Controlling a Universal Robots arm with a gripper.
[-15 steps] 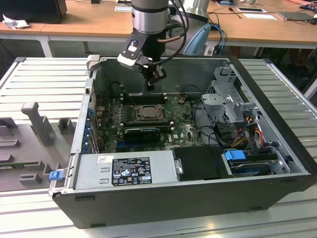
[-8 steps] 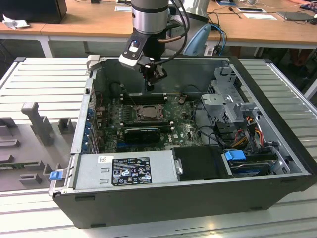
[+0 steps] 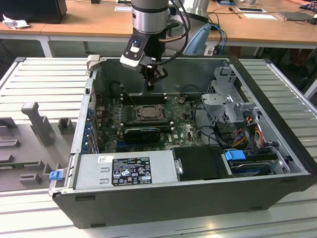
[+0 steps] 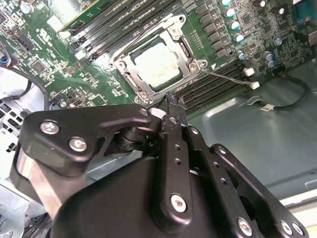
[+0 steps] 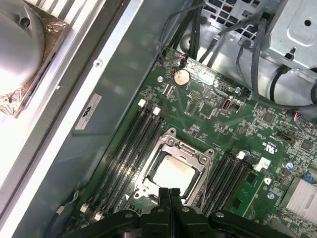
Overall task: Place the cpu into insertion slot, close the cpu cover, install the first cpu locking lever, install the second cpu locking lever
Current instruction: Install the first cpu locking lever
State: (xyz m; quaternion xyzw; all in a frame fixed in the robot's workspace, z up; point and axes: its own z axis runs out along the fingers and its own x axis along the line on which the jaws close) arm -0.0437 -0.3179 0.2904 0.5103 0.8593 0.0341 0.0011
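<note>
Inside the open computer case (image 3: 277, 124), on the green board (image 3: 185, 126), we find the chip (image 5: 173, 173) lying flat in the socket (image 3: 148, 112), its pale face square to the metal rim. The cover (image 5: 190, 147) lies down over it, and its window frames the chip in both wrist views, so we judge the first two steps done: the chip is placed and the cover is closed.

We are less sure about the two locking levers. In the second wrist view a thin metal rod (image 4: 228, 77) runs out from one corner of the socket across the neighbouring memory slots. We read it as a lever not yet latched, though we cannot tell its exact position. The other lever we cannot make out. By our reckoning the lever work is what is left.

Our gripper (image 5: 170, 191) hangs above the board, just beside the socket's edge and apart from it. Its two black fingers are pressed together at the tips and carry nothing that we can see. In the exterior view the gripper (image 3: 150, 84) sits over the far side of the socket, well clear of the case walls.
</note>
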